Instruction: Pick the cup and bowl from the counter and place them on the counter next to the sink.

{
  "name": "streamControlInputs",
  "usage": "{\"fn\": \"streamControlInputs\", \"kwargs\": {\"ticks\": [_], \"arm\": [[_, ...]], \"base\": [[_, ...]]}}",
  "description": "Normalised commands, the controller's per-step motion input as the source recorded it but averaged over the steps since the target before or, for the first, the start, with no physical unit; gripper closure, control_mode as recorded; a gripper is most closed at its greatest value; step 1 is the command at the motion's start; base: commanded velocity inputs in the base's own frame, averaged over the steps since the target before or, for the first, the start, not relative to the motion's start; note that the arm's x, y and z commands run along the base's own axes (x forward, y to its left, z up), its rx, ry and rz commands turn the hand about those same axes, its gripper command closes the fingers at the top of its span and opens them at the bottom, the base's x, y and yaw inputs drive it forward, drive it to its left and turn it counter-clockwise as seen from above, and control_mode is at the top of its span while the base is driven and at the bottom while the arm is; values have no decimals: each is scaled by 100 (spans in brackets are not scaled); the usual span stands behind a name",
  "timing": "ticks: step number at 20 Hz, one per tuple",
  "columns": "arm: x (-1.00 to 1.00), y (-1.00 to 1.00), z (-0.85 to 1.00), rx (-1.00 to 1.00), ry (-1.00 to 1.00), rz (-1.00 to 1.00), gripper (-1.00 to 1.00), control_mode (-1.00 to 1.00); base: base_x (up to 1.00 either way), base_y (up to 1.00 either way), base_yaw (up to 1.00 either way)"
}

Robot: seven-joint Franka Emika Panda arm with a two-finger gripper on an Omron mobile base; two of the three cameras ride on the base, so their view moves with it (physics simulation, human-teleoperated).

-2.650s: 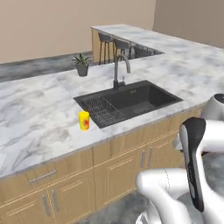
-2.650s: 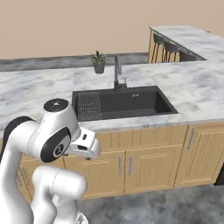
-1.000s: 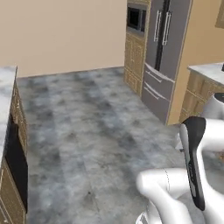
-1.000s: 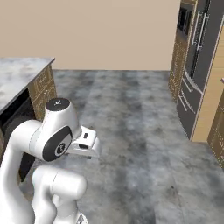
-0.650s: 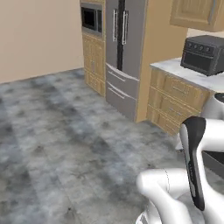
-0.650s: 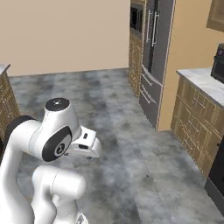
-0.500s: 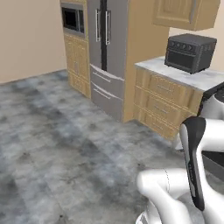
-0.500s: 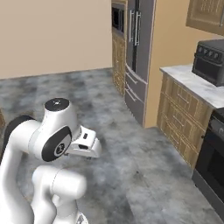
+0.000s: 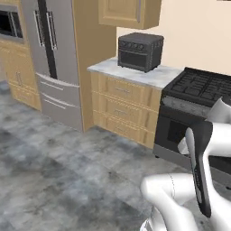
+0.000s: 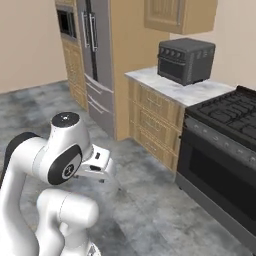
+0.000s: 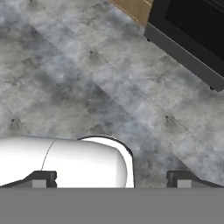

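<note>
Claw (image 11: 112,178): the two dark finger tips stand wide apart at the bottom of the hand view, nothing between them, pointed down at the mottled grey stone floor (image 11: 78,74).
Arm: folded in over the base, tucked for travel.
Surroundings: a short white marble counter (image 9: 140,74) over light wooden drawers carries a black boxy toaster oven (image 9: 139,51); a black gas stove (image 10: 227,150) stands just beside it, and a tall steel fridge (image 9: 52,63) sits further along.
Task's things: neither cup nor bowl is on this stretch of counter; where they are I cannot tell from here.
Step in hand: judged to be the drive toward the next pickup.
Doing it well: keep the arm folded and the claw wide until the bowl's counter comes square ahead, stop well clear of the stove front, then reach.
</note>
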Motion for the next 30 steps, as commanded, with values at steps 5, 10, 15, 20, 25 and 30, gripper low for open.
{"fn": "streamControlInputs", "kwargs": {"ticks": [5,10,15,20,25,30], "arm": [[0,0,0,0,0,0,-100,100],[0,0,0,0,0,0,-100,100],[0,0,0,0,0,0,-100,100],[0,0,0,0,0,0,-100,100],[0,0,0,0,0,0,-100,100],[0,0,0,0,0,0,-100,100]], "base": [[10,0,-48],[12,-4,-46],[11,-31,-26],[59,-37,-7],[100,-39,4],[73,-83,1]]}}
